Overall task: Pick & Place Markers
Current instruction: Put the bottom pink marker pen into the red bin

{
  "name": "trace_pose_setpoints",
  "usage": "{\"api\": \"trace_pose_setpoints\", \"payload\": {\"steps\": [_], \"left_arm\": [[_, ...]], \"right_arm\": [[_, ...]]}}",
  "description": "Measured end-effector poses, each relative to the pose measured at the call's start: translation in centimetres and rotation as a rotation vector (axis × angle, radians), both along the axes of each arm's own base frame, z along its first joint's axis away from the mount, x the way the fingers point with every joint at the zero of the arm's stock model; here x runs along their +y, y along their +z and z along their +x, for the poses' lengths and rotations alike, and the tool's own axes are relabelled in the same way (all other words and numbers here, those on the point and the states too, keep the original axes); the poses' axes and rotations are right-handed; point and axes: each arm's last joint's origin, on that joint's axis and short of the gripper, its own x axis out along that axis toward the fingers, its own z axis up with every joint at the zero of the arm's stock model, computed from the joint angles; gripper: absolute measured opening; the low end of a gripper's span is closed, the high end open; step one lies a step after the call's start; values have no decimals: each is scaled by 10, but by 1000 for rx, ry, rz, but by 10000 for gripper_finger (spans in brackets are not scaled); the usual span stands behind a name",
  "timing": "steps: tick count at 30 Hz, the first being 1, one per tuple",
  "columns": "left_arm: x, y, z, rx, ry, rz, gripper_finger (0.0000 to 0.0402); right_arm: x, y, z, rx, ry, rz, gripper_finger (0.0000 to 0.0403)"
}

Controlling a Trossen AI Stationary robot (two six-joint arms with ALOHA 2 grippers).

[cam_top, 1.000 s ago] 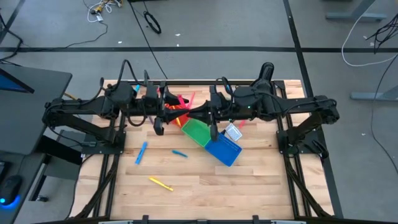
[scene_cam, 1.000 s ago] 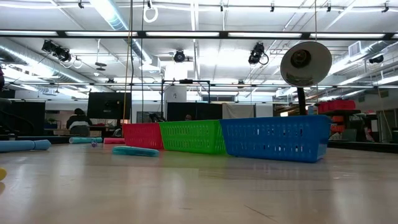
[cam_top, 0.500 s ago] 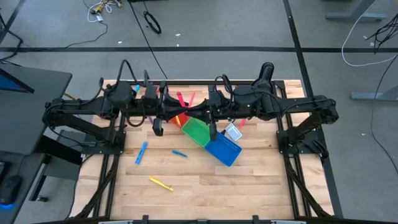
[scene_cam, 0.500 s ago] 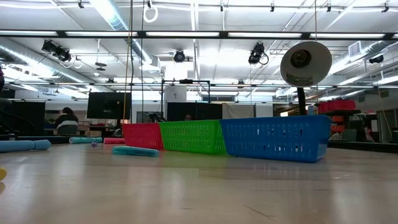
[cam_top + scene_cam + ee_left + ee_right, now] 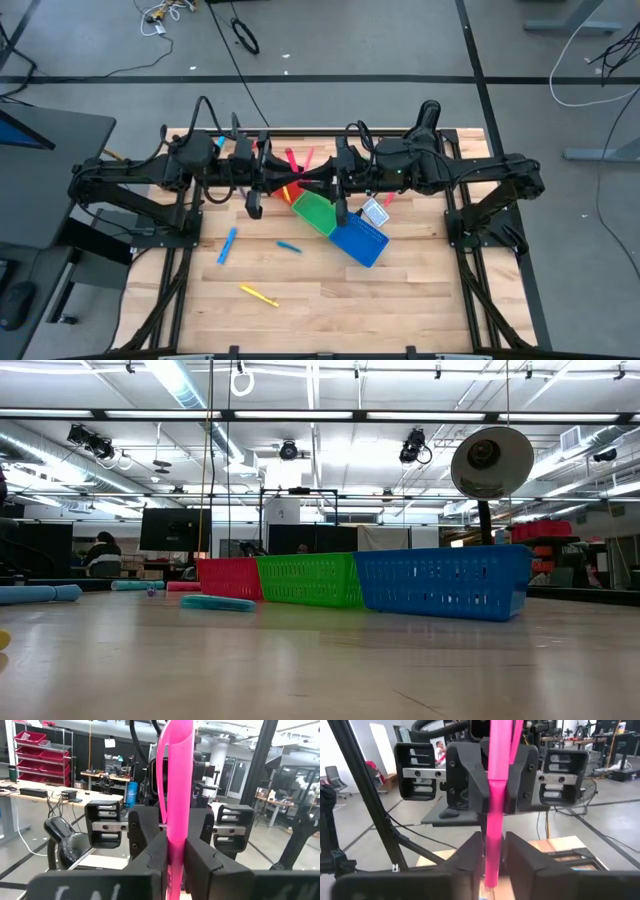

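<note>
My two grippers face each other, level, above the red bin [image 5: 285, 190]. The left gripper [image 5: 284, 178] [image 5: 175, 851] is shut on a pink marker [image 5: 176, 780]. The right gripper [image 5: 313, 180] [image 5: 492, 856] is opening, letting go of the same marker [image 5: 496, 795]. Two pink sticks [image 5: 290, 158] [image 5: 307, 157] show between the arms in the high view, and the thin pink clip of the held marker's cap shows in the right wrist view. A green bin [image 5: 315, 212] and a blue bin [image 5: 358, 240] stand in a row with the red one. My left gripper pinches the pink marker's lower part [image 5: 175, 837] between its two fingers. The fingers come level from the table's left and lie across it. The marker stands upright, most of it above the fingers; its lower end sticks out below them. My right gripper's two fingers are opening around the pink marker's lower part [image 5: 492, 842], letting it go. The fingers come level from the table's right and lie across it. The marker stands upright, rising above the fingers, clear of the table.
Loose markers lie on the wooden table: two blue ones [image 5: 228, 245] [image 5: 289, 245] and a yellow one [image 5: 258, 295] toward the near left. In the low view the three bins [image 5: 308, 580] stand in a row, with a round lamp-like head [image 5: 492, 460] behind the blue one.
</note>
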Motion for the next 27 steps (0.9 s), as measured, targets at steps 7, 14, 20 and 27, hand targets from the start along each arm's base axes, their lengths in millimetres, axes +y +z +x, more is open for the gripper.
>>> {"api": "trace_pose_setpoints", "payload": {"steps": [7, 14, 20, 27], "left_arm": [[-1, -2, 0, 25, -6, 105, 39], [8, -17, 1, 169, -8, 204, 39], [22, -28, -1, 286, -27, 244, 39], [35, -23, -4, 495, -27, 393, 39]], "right_arm": [[-2, 4, -17, 67, -7, -1, 169], [-1, 15, -39, 94, -1, -8, 200], [-3, 21, -56, 113, -1, -11, 199], [-4, 27, -70, 117, -2, -9, 196]]}}
